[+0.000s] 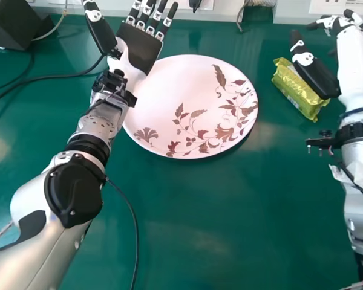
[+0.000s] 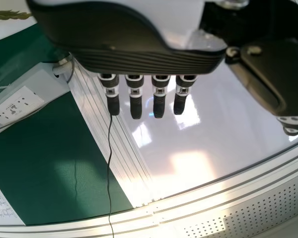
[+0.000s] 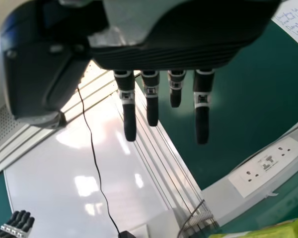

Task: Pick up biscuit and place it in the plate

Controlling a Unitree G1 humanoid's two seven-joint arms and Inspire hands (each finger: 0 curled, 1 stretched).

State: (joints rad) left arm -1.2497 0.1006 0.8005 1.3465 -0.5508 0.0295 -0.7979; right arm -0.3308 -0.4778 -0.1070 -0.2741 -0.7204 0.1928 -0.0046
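**Yellow-green foil biscuit packet nearer the black-and-white right hand**

The black-and-white left hand's fingers are straight, apart; the round, leaf-patterned white plate lies rightward, robot-side of them. The packet slants far-left to near-right, left of the right hand's bent, parted fingers, along its thumb; contact unclear.

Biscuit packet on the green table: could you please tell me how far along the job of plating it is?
Nothing looks done yet: the biscuit packet lies on the green table, right of the floral plate. Neither robot hand holds it; the right robot hand, open, has its thumb above it. Grasping, lifting and setting it on the plate are left.
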